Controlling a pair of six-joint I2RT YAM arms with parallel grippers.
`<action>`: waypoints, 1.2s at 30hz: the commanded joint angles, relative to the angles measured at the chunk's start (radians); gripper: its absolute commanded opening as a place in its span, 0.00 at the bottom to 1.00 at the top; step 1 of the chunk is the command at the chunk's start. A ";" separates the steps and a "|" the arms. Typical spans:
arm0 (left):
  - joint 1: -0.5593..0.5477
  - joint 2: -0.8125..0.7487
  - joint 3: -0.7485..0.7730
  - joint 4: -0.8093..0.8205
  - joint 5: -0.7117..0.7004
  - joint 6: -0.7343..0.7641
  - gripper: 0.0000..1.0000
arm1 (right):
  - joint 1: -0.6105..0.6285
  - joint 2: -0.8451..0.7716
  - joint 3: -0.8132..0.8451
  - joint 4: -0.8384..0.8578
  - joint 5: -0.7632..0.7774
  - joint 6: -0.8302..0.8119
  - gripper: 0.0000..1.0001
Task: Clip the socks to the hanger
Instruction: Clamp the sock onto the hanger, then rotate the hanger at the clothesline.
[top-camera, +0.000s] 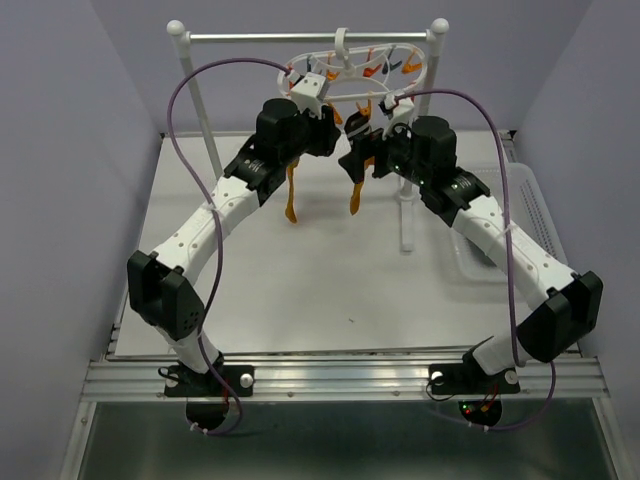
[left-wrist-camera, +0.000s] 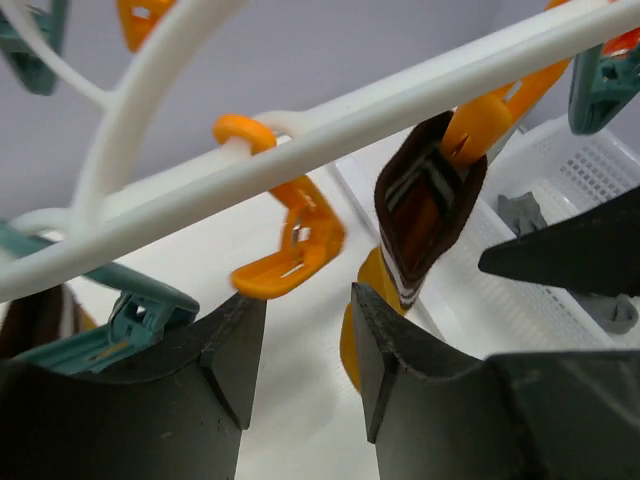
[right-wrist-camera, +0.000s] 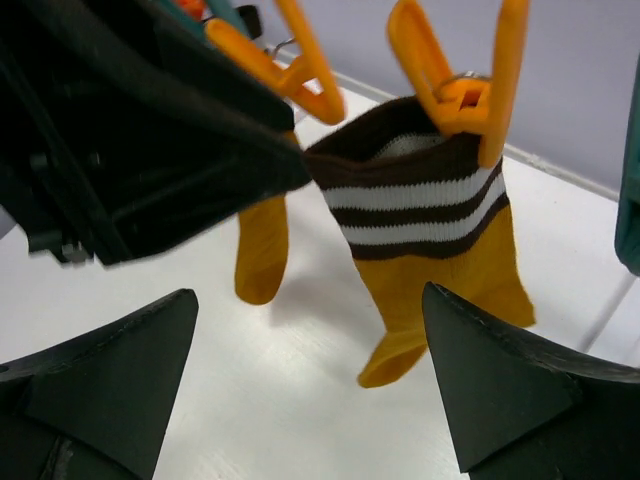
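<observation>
Socks (top-camera: 353, 195) hang right ahead of both sets of fingers. The left gripper (left-wrist-camera: 308, 300) stands partly open with nothing between its fingers, just below a free orange clip (left-wrist-camera: 295, 240). The right gripper (right-wrist-camera: 308, 295) is spread wide and empty, facing the striped sock (right-wrist-camera: 420, 230). That sock is pinched at its dark cuff by another orange clip (right-wrist-camera: 470, 80), a matching sock (right-wrist-camera: 262, 250) hangs beside it, and both dangle from the white hanger (top-camera: 341, 48), hooked on the rail (top-camera: 260, 37) above the table (top-camera: 300, 290).
</observation>
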 joint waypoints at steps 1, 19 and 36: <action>-0.005 -0.115 -0.022 0.108 -0.030 -0.022 0.52 | 0.009 -0.100 -0.076 0.018 -0.072 -0.054 1.00; -0.005 -0.315 -0.236 0.205 -0.054 -0.048 0.99 | -0.127 -0.281 -0.236 -0.002 0.302 -0.055 1.00; 0.165 -0.170 -0.119 0.269 -0.269 -0.324 0.50 | -0.190 -0.301 -0.260 0.056 0.367 0.026 1.00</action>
